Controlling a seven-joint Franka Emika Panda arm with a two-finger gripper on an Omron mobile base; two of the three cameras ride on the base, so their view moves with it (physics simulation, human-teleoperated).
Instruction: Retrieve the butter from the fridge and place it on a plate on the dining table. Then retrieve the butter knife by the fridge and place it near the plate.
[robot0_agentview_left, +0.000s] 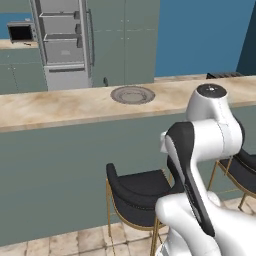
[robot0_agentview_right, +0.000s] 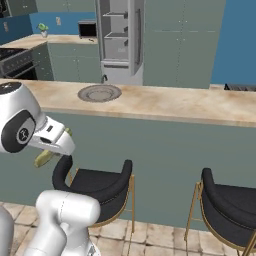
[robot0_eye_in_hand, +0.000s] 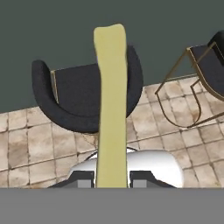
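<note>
Yellow butter (robot0_eye_in_hand: 110, 105) sits clamped in my gripper (robot0_eye_in_hand: 112, 178), whose jaws are closed tight on it, low over the tiled floor (robot0_eye_in_hand: 26, 144) before a black stool (robot0_eye_in_hand: 74, 98). I see the plate (robot0_agentview_left: 132, 94) near the desk's (robot0_agentview_left: 60, 107) far edge, bare stone all round it.

Plate: the round flat grey plate (robot0_agentview_left: 132, 94) lay on the long beige marbled surface (robot0_agentview_left: 60, 107).
Stools: two black gold-legged stools (robot0_agentview_right: 100, 187) stood before it.
Fridge: the tall light-grey fridge (robot0_agentview_left: 65, 45) stood behind it.
Butter: the pale yellow stick of butter (robot0_eye_in_hand: 111, 109) sat between the fingers (robot0_eye_in_hand: 85, 179), below the surface's edge, above a stool.
</note>
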